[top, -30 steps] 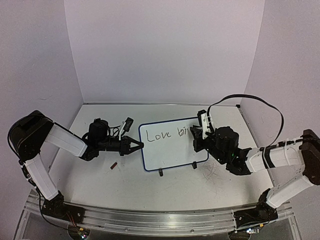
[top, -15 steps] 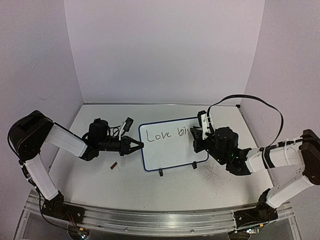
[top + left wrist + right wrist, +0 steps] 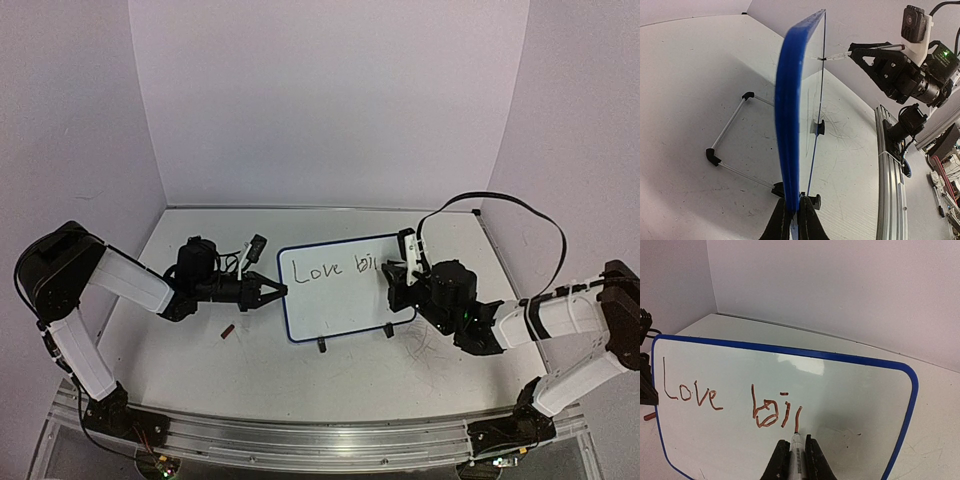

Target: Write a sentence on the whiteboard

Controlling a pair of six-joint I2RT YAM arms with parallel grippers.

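Observation:
The whiteboard [image 3: 340,290], white with a dark blue rim, stands propped on the table between both arms. The sentence [image 3: 715,397] on it is reddish-brown lettering, "Love bi" plus one fresh slanted stroke. My left gripper [image 3: 277,292] is shut on the board's left edge; the left wrist view shows the blue rim [image 3: 790,125] edge-on between its fingers. My right gripper [image 3: 795,462] is shut on a white marker [image 3: 796,455]. The marker's tip touches the board at the bottom of the fresh stroke. The marker also shows in the left wrist view [image 3: 837,56].
A small red marker cap [image 3: 228,330] lies on the table left of the board. The board's two black feet [image 3: 321,346] and wire stand [image 3: 730,125] rest on the scuffed table. Walls close in the back and sides.
My right gripper has shifted slightly right and down with the marker, adding a new slanted stroke after "bi". The left gripper and the board have not moved.

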